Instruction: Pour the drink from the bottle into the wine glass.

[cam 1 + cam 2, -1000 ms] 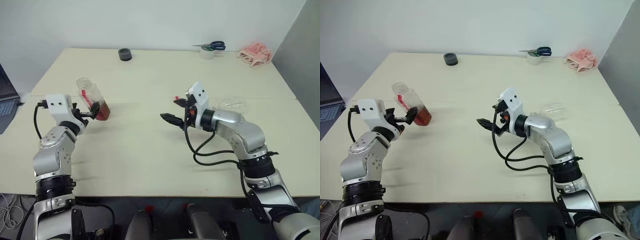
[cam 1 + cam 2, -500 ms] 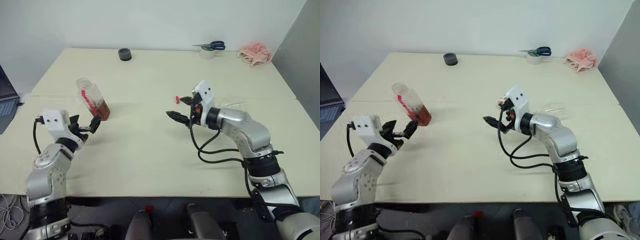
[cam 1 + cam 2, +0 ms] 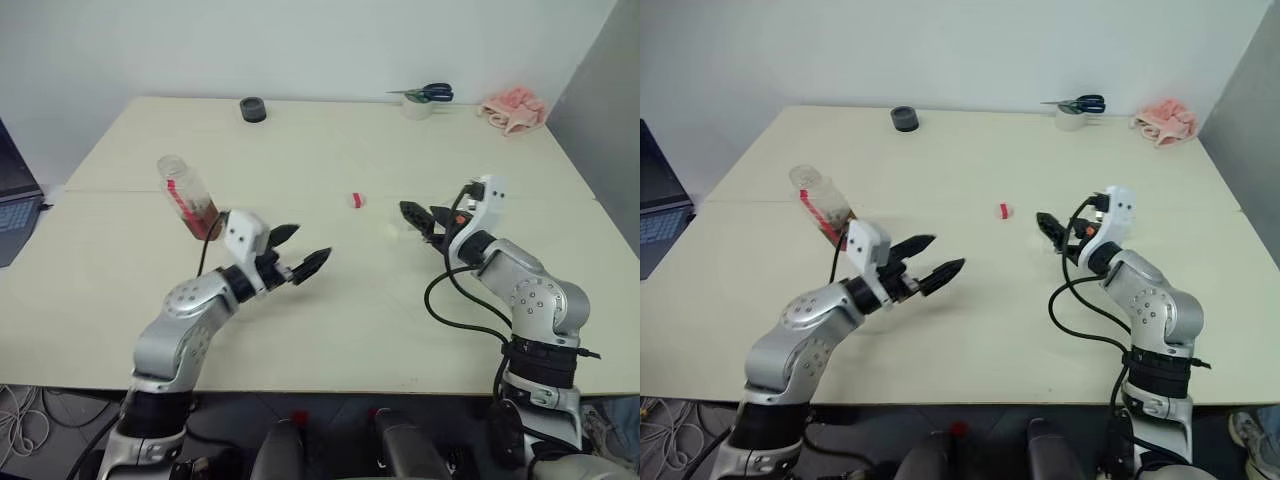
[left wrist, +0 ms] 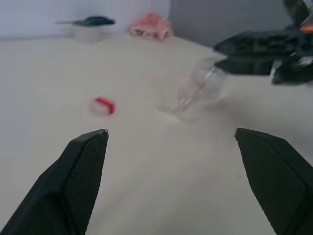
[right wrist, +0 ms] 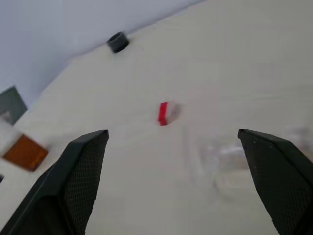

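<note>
The bottle [image 3: 186, 194] stands uncapped on the left of the table, leaning left in the head views, with the reddish-brown drink [image 3: 205, 217] low inside it. Its red cap [image 3: 357, 201] lies on the table's middle. My left gripper [image 3: 308, 244] hovers open and empty to the right of the bottle, apart from it, pointing toward the cap. The wine glass [image 4: 199, 92] lies on its side just in front of my right gripper [image 3: 415, 216], which is open and empty. The glass also appears blurred in the right wrist view [image 5: 225, 157].
At the back edge sit a black round lid [image 3: 253, 109], scissors on a tape roll [image 3: 421, 96] and a pink cloth [image 3: 513, 107]. A laptop [image 3: 12, 202] pokes in at the far left. A seam crosses the table [image 3: 320, 330].
My left gripper moved away from the bottle and swung right toward the table's middle. My right gripper moved right, away from the red cap, to the lying glass.
</note>
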You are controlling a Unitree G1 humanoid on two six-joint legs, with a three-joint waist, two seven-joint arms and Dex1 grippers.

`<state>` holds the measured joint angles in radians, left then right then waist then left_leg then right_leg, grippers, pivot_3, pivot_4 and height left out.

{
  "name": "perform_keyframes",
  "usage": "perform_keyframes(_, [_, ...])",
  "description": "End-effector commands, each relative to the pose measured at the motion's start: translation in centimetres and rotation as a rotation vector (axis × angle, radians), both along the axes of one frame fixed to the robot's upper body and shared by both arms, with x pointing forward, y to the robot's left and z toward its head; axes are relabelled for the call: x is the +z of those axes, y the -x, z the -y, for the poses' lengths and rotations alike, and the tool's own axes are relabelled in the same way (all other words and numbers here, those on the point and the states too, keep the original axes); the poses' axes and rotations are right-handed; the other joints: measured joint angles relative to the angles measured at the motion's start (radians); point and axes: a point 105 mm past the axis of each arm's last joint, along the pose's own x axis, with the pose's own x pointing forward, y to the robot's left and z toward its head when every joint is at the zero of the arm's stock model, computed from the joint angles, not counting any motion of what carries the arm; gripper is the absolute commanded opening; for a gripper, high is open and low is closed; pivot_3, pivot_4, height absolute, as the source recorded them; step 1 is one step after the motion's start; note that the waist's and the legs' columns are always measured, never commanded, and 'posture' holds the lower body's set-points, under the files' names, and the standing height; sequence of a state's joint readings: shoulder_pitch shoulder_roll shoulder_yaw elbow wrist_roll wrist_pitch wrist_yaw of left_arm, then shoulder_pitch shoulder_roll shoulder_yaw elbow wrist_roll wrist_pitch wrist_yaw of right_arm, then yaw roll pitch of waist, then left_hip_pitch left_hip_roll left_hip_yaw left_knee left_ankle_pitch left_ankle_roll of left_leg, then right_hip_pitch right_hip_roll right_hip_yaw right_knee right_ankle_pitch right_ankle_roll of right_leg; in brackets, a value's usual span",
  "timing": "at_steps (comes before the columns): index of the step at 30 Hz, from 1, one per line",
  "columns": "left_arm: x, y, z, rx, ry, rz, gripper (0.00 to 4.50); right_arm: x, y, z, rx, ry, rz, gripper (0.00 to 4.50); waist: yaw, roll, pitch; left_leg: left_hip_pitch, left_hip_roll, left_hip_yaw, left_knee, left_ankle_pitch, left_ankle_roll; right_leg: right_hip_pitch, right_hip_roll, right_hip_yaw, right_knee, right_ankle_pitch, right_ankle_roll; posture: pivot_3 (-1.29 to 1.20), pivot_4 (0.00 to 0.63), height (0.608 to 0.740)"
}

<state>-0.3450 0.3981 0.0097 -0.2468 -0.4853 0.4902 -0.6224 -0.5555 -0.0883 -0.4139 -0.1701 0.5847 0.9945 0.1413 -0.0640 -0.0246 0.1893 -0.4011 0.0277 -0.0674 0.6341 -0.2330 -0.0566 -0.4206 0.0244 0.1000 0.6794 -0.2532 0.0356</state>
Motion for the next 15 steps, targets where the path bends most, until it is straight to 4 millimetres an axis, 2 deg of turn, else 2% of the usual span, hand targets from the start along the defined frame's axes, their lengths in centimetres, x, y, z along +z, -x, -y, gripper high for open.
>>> perform_keyframes(1, [1.2,0.0,-0.3,-0.025,-0.014,0.044,4.44,-0.1,0.4,0.3,-0.059,-0.171,-0.036,4.5,-0.008,0.0,0.0,0.0,0.001,0.0,-0.001,0.0,0.0,0.0,0.001,0.0,0.0,0.0,0.0,0.0,0.15,0.74])
perform_keyframes(6, [0.4,0.3,-0.6,-0.057,-0.12,0.047,4.44,-1.5,0.0,-0.7,-0.081,-0.358,-0.127,4.5,-0.02,0.001,0.0,0.001,0.002,-0.001,-0.003,0.0,0.0,0.0,0.003,0.0,0.0,-0.003,0.003,0.0,0.15,0.74])
perform_keyframes(15, [0.7,0.4,-1.0,-0.032,-0.107,0.057,4.44,-2.3,-2.3,-0.7,-0.134,-0.594,-0.194,4.5,-0.02,0.001,0.0,0.0,0.001,-0.001,-0.003,0.0,0.0,0.0,0.003,-0.001,-0.001,-0.004,0.003,0.0,0.15,0.74])
